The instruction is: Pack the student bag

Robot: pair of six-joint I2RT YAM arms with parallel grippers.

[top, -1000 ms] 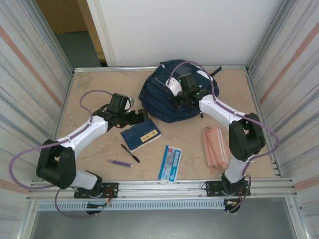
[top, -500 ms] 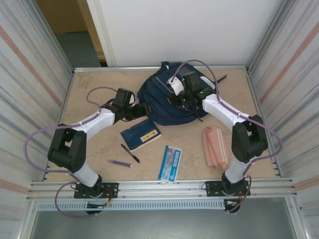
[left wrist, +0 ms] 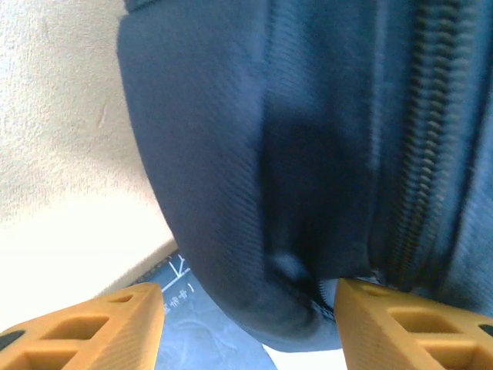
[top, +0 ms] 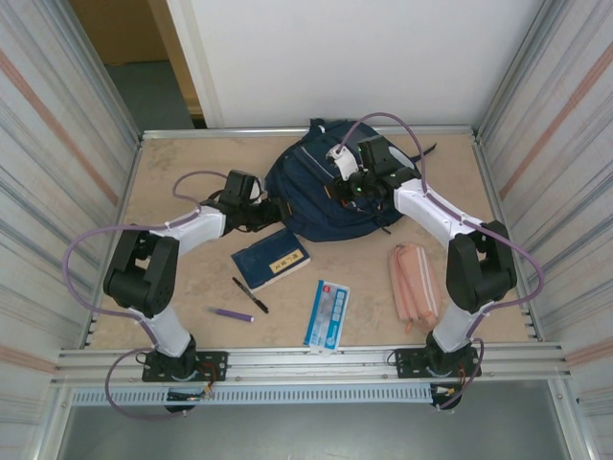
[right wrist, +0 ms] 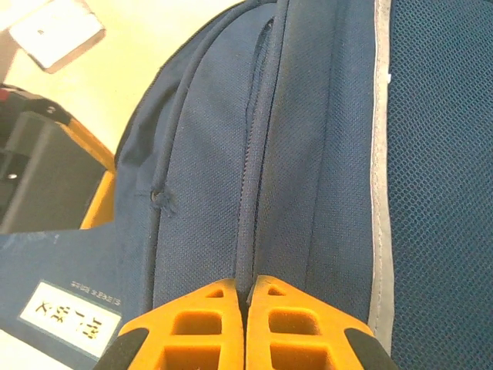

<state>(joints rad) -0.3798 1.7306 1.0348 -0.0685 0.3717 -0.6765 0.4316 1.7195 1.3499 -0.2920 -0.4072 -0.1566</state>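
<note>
From above, the student bag [top: 306, 196] lies on the worktop [top: 172, 182] in the upper centre of the frame, close to the back edge. The left tool [top: 276, 213] is at the bag's lower left edge. The right tool [top: 343, 195] is on top of the bag, right of its middle. A navy book [top: 271, 261] lies just beside the bag's lower edge. Lower in the frame, close together, are a black pen [top: 249, 294] and a purple marker [top: 233, 314], with a blue-and-white box [top: 327, 313] apart to their right. A pink pencil case [top: 414, 285] lies at lower right, apart from the bag.

In the left wrist view, the 2 orange fingers [left wrist: 92, 327] of the left tool [left wrist: 248, 297] sit in the bottom corners and stand apart, with the bag's [left wrist: 231, 139] rounded navy edge between them. The right-hand finger touches the fabric beside the zip [left wrist: 431, 154]. A sliver of the book [left wrist: 176, 312] shows between the left-hand finger and the bag, so this tool is open and not clamped.

In the right wrist view, the right tool [right wrist: 246, 289] has its fingers [right wrist: 192, 324] pressed together at bottom centre. The bag's [right wrist: 200, 154] raised zip ridge [right wrist: 258, 139] runs down into the seam between them, so the tool is closed on that ridge. A grey stripe [right wrist: 377, 154] and blue mesh [right wrist: 447, 154] run along the right. The left tool's dark body [right wrist: 38, 173] is at the left edge. The book's white label [right wrist: 69, 312] is at lower left.
</note>
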